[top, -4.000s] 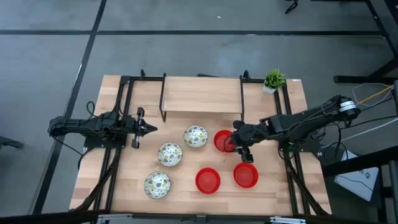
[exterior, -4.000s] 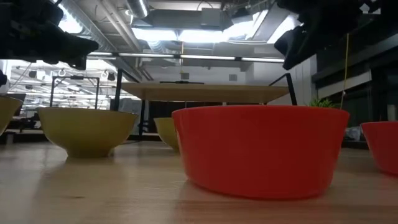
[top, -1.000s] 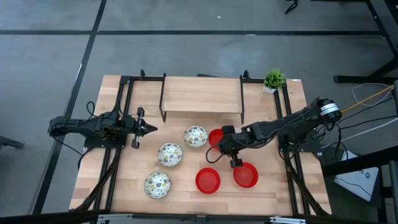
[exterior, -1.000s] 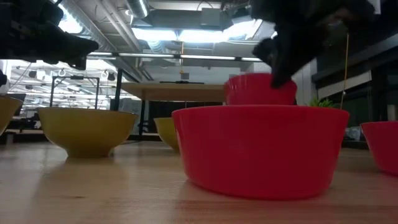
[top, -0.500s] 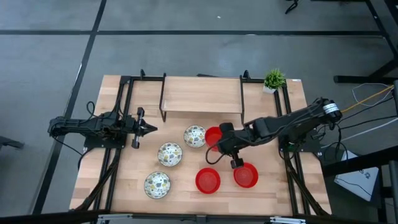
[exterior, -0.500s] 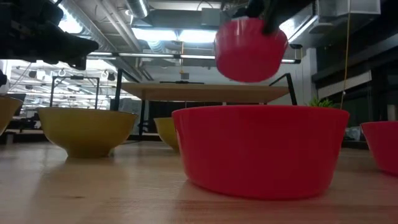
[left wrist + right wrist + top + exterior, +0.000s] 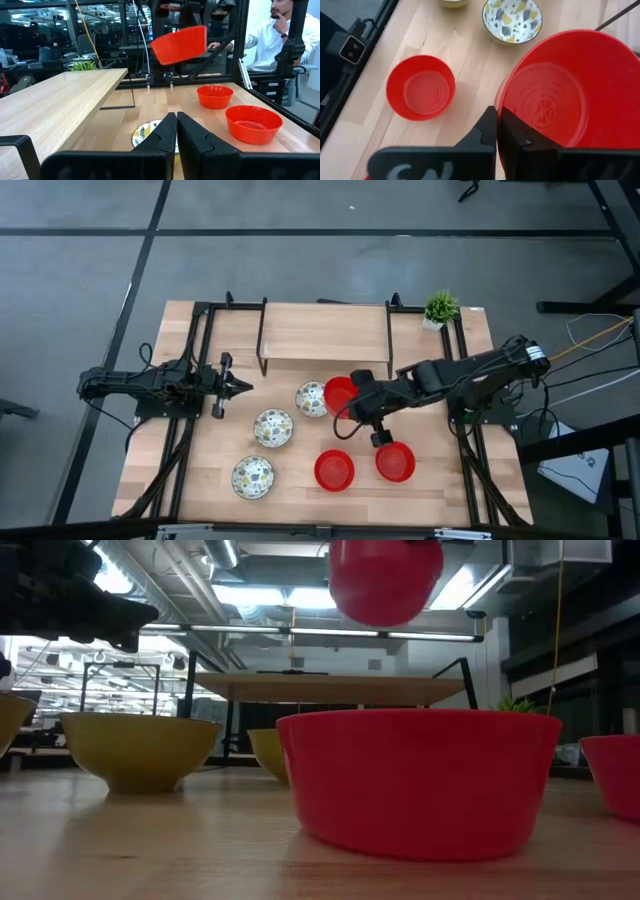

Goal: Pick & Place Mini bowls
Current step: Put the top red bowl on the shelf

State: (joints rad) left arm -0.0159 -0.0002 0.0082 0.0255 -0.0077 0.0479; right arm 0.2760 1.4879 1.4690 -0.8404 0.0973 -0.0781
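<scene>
front row of the wooden table, nearest the camera in the low view: one patterned cream bowl at the left, then two red bowls resting just beside each other; the nearer red bowl fills the low view; middle row: a second patterned bowl sits on the table, and a third patterned bowl lies slightly farther back, toward the centre; the right gripper has its fingers pinched on the rim of the third red bowl, which is held clear of the table, tilted, just beside and partly over the third patterned bowl; the right wrist view shows the held bowl's interior against the closed fingers; the left gripper waits at the table's left side, fingers pressed together, holding nothing; rear: a raised wooden shelf, and a small potted plant at the far right corner; beyond the table, a person in a white top is seated.
</scene>
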